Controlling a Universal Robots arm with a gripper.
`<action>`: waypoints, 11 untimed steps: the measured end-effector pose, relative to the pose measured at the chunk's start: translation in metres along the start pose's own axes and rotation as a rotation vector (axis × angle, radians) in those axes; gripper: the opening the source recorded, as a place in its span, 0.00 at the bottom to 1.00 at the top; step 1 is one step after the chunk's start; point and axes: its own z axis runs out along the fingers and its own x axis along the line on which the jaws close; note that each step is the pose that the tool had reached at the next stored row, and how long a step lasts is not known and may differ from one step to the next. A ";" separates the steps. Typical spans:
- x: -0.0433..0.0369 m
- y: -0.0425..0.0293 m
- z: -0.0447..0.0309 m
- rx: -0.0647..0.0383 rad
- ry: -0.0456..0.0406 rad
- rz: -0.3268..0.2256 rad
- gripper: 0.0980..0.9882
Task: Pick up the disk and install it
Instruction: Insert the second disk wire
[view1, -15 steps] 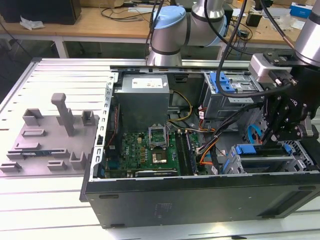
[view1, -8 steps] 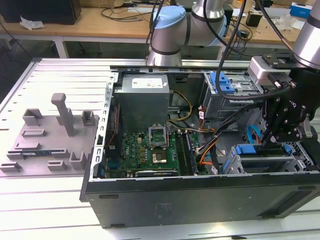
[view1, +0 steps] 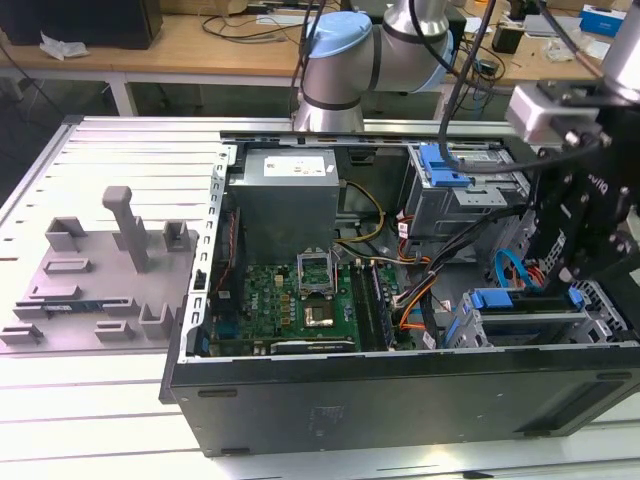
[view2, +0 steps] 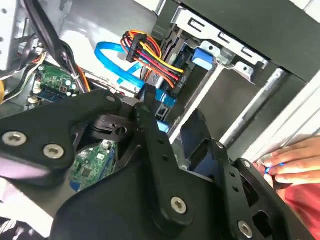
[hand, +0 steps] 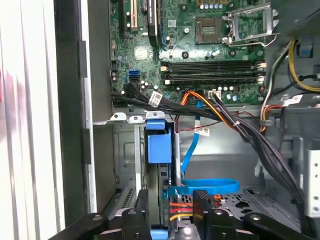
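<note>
Claw: the gripper (view1: 572, 292) hangs at about 4 o'clock of the open computer case (view1: 400, 400) in the exterior view, low over the lower drive bay. In the first wrist view the gripper (hand: 172, 212) has its two black fingers (hand: 142, 212) spread apart – released, not clenched. The end of the disk and its cable plugs stand in the gap. Whether either pad touches the carrier I cannot tell.

Disk: the disk (view1: 528, 322) sits inside the lower bay at 4 o'clock of the case, its blue carrier frame showing along the edge that faces up. In the first wrist view the disk (hand: 159, 145) stands on edge in its slot, the blue tab seated against the bay's metal wall.

Cables: a flat blue data cable (hand: 205, 186) loops beside the disk's end. Red, yellow and orange power wires (view2: 155, 55) bunch at the plug just beside the carrier.

Motherboard: the green motherboard (view1: 300, 300) lies at 8 o'clock of the case floor, well apart from the gripper.

Power supply: the grey power-supply box (view1: 288, 195) is at 11 o'clock.

Upper cage: a second drive cage (view1: 465, 190) with a blue latch is at 1 o'clock – beyond the gripper.

Person: a hand (view2: 287, 161) rests near the case edge in the second wrist view.

Fixture: a grey fixture plate (view1: 100, 270) lies outside the case at 9 o'clock.
</note>
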 end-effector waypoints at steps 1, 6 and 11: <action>-0.0016 0.0000 -0.0043 0.000 0.0015 0.000 0.43; -0.0066 0.0000 -0.0112 0.000 0.0101 0.000 0.20; -0.0067 0.0000 -0.0112 0.000 0.0143 0.000 0.01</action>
